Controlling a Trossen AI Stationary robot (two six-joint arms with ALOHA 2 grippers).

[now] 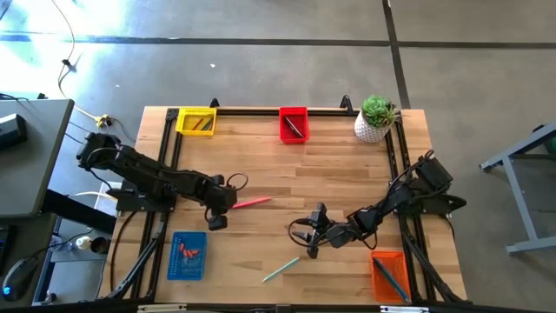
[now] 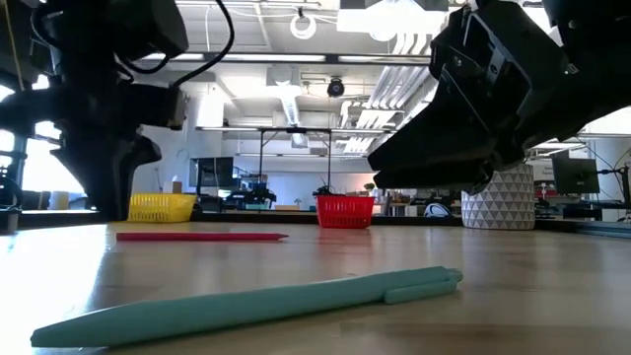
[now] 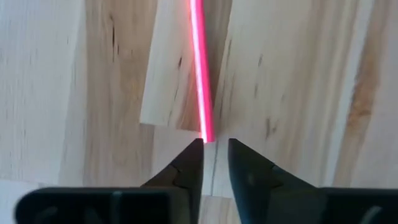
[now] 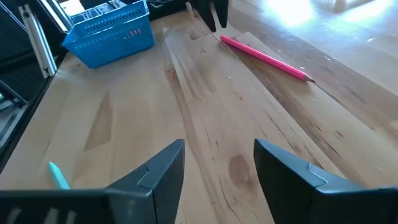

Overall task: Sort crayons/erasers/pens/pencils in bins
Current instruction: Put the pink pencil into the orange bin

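A pink-red pencil (image 1: 252, 203) lies flat on the wooden table near its middle. It also shows in the left wrist view (image 3: 201, 68) and the right wrist view (image 4: 264, 57). My left gripper (image 1: 228, 205) hovers at the pencil's left end, fingers a narrow gap apart (image 3: 216, 146) and the pencil's end just in front of them. I see no touch. My right gripper (image 1: 300, 235) is part open and empty (image 4: 217, 149), low over bare wood to the right of the pencil. A teal pen (image 1: 281, 269) lies near the front edge.
Yellow bin (image 1: 195, 121) and red bin (image 1: 294, 124) stand at the far edge. The blue bin (image 1: 187, 255) is at front left and the orange bin (image 1: 390, 274) at front right. A white plant pot (image 1: 375, 119) stands at the far right corner.
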